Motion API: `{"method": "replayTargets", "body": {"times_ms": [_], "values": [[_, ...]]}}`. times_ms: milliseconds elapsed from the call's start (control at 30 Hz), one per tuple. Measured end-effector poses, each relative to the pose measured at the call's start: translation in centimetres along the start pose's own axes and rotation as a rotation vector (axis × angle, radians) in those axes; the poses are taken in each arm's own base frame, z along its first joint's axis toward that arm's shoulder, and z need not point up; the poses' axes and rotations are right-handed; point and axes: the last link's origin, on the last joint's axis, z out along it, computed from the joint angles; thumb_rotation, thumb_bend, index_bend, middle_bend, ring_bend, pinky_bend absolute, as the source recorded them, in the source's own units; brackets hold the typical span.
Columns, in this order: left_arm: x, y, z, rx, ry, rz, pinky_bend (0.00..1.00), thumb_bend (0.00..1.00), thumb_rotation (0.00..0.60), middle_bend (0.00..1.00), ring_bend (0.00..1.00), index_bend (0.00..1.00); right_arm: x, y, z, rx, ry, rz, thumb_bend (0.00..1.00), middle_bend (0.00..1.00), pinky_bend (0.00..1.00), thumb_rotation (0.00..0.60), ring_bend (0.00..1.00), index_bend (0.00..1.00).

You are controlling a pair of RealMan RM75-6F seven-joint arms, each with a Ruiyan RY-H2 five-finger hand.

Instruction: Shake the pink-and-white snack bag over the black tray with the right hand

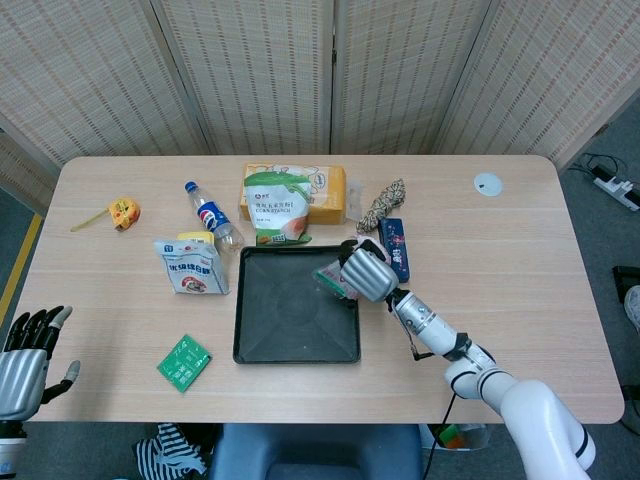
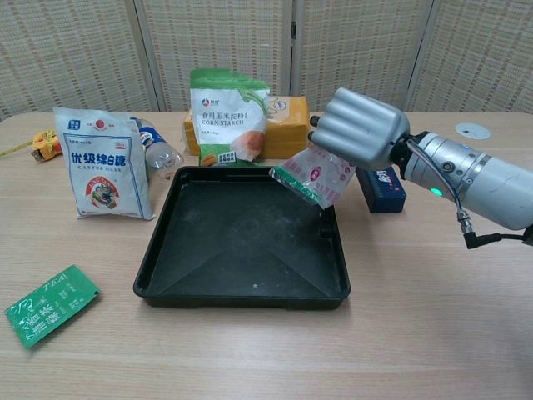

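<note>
The right hand [image 2: 360,127] reaches in from the right on a silver forearm, its back turned up and toward the chest camera, fingers curled down and closed on the top of the pink-and-white snack bag [image 2: 315,177]. The bag hangs tilted below the knuckles, clear of the surface, over the far right corner of the black tray [image 2: 241,287]; its lower edge seems to sit just above the tray's rim, though the angle makes that hard to judge. In the head view the same right hand [image 1: 366,274] sits at the tray's right edge with the bag [image 1: 331,280] poking out to its left.

The left hand [image 1: 25,360] hangs off the near left corner of the table [image 1: 520,260], fingers spread apart and holding nothing.

One tray lies mid-table. Behind it stand one green-and-white corn starch bag [image 2: 227,117] and one yellow box [image 2: 285,118]. To the left are one white sugar bag [image 2: 102,163], one plastic bottle [image 1: 211,216] lying on its side, and one yellow tape measure [image 1: 124,212]. One green packet [image 2: 50,304] lies flat near the front left. One dark blue box [image 2: 382,187] rests just right of the tray, one patterned cloth bundle [image 1: 382,203] beyond it, and one small white disc [image 1: 487,183] sits far right.
</note>
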Motion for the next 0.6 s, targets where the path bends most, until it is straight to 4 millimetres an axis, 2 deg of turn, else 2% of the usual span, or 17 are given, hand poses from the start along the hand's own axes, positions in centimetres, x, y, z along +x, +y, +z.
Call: {"method": "replayTargets", "body": {"times_ms": [133,333,500,600], "values": [[-0.01,-0.13,0.02,0.005,0.002,0.001,0.03,0.42,0.6,0.11,0.1,0.09,-0.24,0.5,0.0,-0.022,-0.011,0.004,0.53,0.78,0.89,0.6,1.0,1.0],[-0.18,0.0,0.12,-0.001,-0.003,-0.004,0.03,0.42,0.6,0.11,0.1,0.09,0.37,-0.26,0.34,-0.003,0.006,0.003,0.53,0.78,0.89,0.6,1.0,1.0],[-0.17,-0.38,0.0,0.012,-0.005,-0.001,0.03,0.42,0.6,0.11,0.1,0.09,-0.24,0.54,0.31,-0.026,-0.02,-0.001,0.53,0.78,0.89,0.6,1.0,1.0],[-0.18,-0.27,0.0,0.009,-0.005,-0.003,0.03,0.42,0.6,0.11,0.1,0.09,0.21,-0.07,0.49,-0.011,-0.008,0.007,0.53,0.78,0.89,0.6,1.0,1.0]]}}
